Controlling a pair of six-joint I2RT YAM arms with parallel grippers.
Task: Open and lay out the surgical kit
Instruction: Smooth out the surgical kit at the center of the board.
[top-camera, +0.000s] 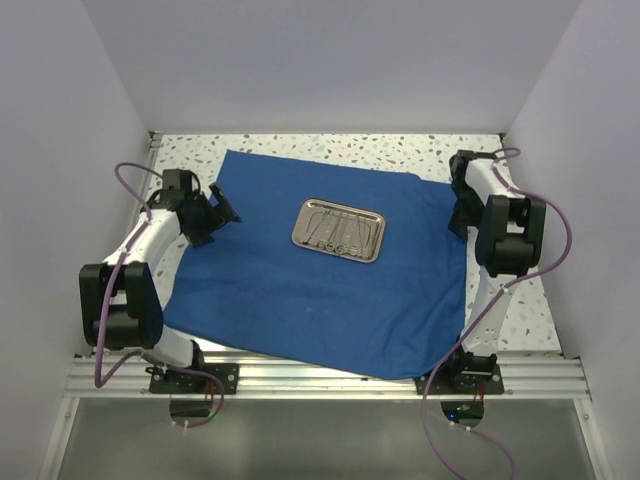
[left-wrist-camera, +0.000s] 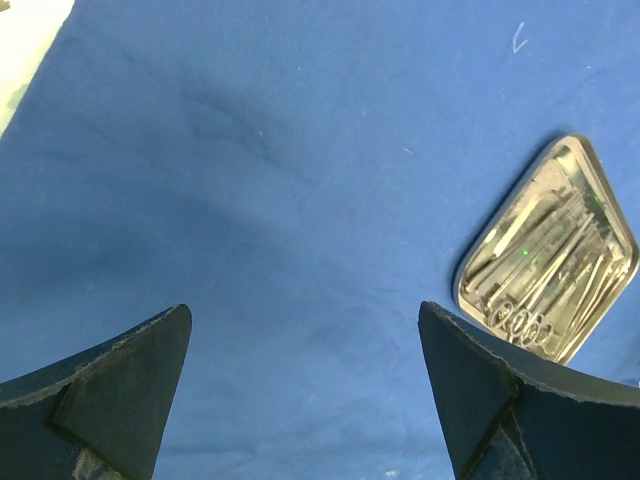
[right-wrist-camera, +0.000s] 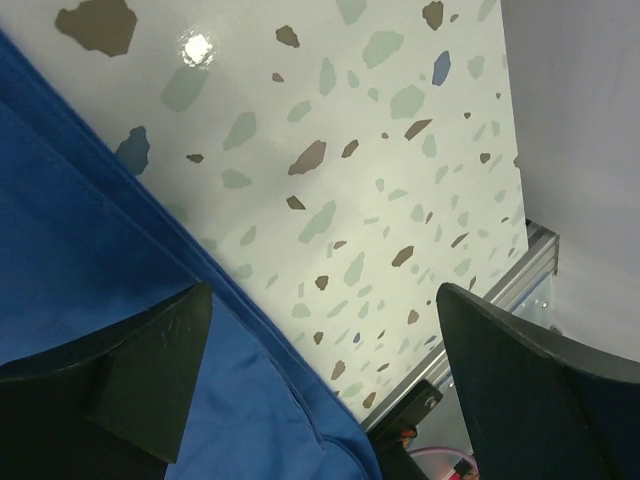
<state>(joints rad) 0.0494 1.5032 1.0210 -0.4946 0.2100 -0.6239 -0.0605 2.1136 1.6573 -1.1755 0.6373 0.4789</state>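
Pale booth around a speckled table (top-camera: 300, 146)
Plain lilac-white walls (top-camera: 330, 60) closed in three sides; the tabletop was white with terrazzo flecks; an aluminium rail (top-camera: 330, 378) ran along its near edge; a bright glare sat on the gloss.

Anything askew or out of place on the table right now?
The blue cloth lies rotated against the table edges, its near corner reaching the front rail. The steel tray sits flat on it, instruments inside; nothing spilled.
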